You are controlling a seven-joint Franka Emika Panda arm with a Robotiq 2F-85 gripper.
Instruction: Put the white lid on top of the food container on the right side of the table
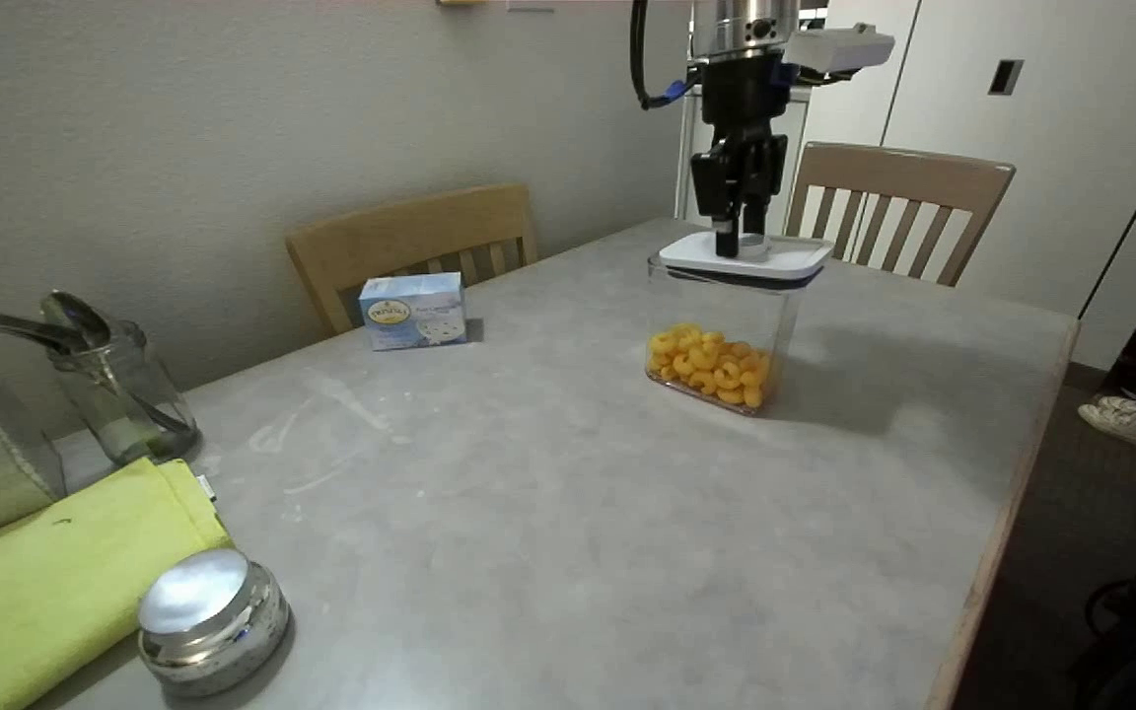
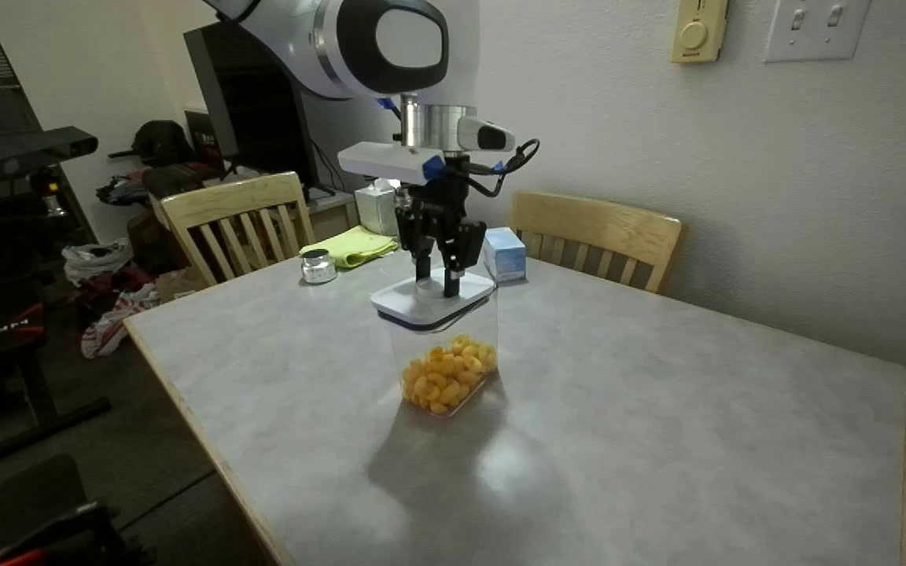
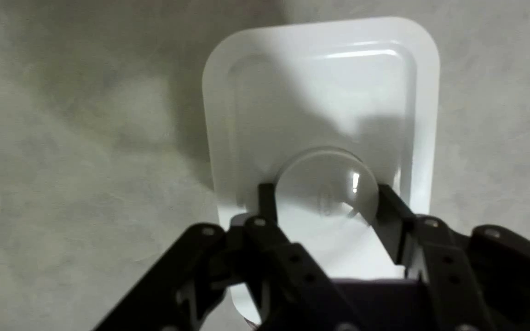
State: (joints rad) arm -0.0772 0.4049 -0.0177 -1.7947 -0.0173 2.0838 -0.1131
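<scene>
White lid [image 3: 322, 103] just under the gripper [image 3: 327, 202], which grasps its knob [image 3: 327, 181] | food container [image 1: 726, 306] directly below both | done: lid over container; full seating unclear | likely left: settle, press down, release

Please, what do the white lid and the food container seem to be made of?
White lid: probably glossy plastic; its smooth surface shows bright highlights. Food container: clear, smooth plastic or perhaps glass; the yellow-orange pieces show through its walls.
</scene>
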